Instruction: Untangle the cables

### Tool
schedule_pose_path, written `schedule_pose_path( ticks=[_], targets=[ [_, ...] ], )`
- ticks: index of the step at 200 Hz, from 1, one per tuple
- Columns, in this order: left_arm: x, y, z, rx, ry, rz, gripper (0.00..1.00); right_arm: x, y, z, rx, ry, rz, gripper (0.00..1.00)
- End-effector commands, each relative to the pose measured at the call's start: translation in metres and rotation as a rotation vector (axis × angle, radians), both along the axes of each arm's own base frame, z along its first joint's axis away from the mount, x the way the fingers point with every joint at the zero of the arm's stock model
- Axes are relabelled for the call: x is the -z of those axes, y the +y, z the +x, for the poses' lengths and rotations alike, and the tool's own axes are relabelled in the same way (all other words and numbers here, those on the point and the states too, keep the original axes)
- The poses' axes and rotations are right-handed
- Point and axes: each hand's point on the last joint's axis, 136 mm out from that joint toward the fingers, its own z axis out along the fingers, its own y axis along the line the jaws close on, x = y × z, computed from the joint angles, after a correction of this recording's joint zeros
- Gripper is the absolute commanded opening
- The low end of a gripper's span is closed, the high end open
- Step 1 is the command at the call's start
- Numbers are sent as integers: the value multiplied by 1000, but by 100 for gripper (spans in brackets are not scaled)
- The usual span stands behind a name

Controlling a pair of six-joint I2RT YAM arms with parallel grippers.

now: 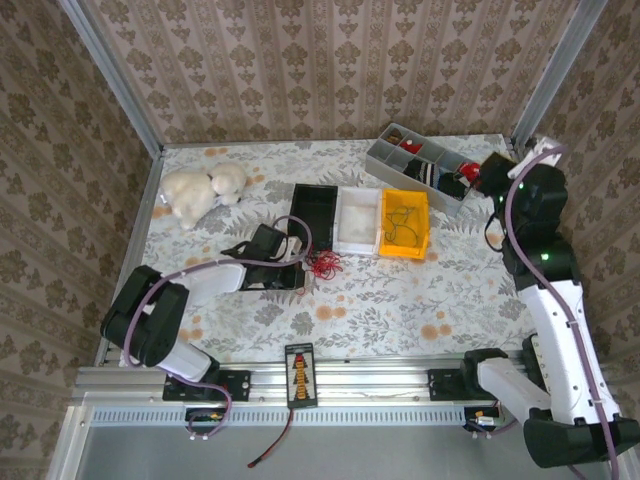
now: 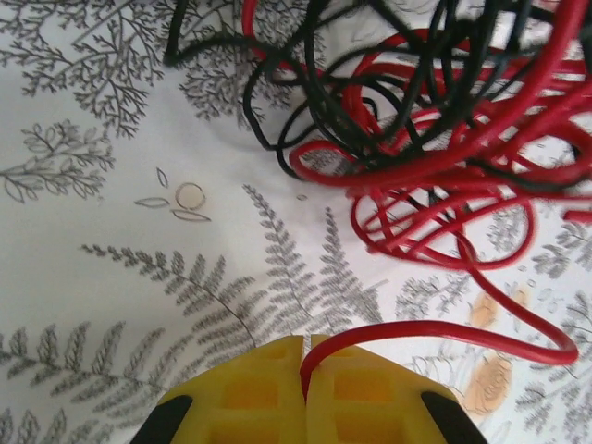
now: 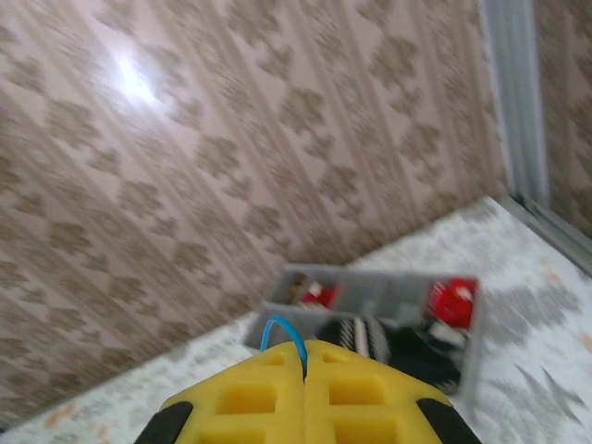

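plush toy [image 1: 200, 190] lies at the far left of the table [image 1: 400, 300]. next comes the left gripper [image 2: 305, 347], its yellow fingers [image 2: 250, 388] pressed together on one red strand of the cables [image 2: 435, 139], a red and black tangle lying just ahead of it, near the black tray [image 1: 315, 210]. further right stand a white tray [image 1: 357, 222], an orange tray [image 1: 404, 225] and a grey organiser [image 1: 385, 160]. at the right, the right gripper [image 3: 305, 356] is raised and closed, pinching a small blue wire loop [image 3: 282, 331].

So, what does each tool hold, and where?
Left tool: a red cable, on a strand trailing from the tangle. Right tool: a blue cable, at a small loop.
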Motion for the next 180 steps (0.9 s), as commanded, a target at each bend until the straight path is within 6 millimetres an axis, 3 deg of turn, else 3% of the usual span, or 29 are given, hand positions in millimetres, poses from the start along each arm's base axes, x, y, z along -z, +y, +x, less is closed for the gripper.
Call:
schedule_pose_path(
  ticks=[1,21,46,68,99,141,180],
  targets=[
    [6,2,7,1,-7,54,0,-43,17,11,-82,-101,-36,0],
    [13,5,10,-13,8,89,0,-56,32,27,-146,-128,-13,0],
    [14,4,11,-6,13,91,0,-38,46,55,-194,-75,13,0],
    [15,5,11,-8,13,96,0,2,53,74,-200,22,18,0],
    [16,5,10,-8,14,99,0,66,51,82,-174,174,28,0],
    [19,3,13,-4,23,111,0,147,39,72,-92,387,-19,0],
    [20,2,14,-3,30,115,0,192,18,58,38,540,-73,0]
  ],
)
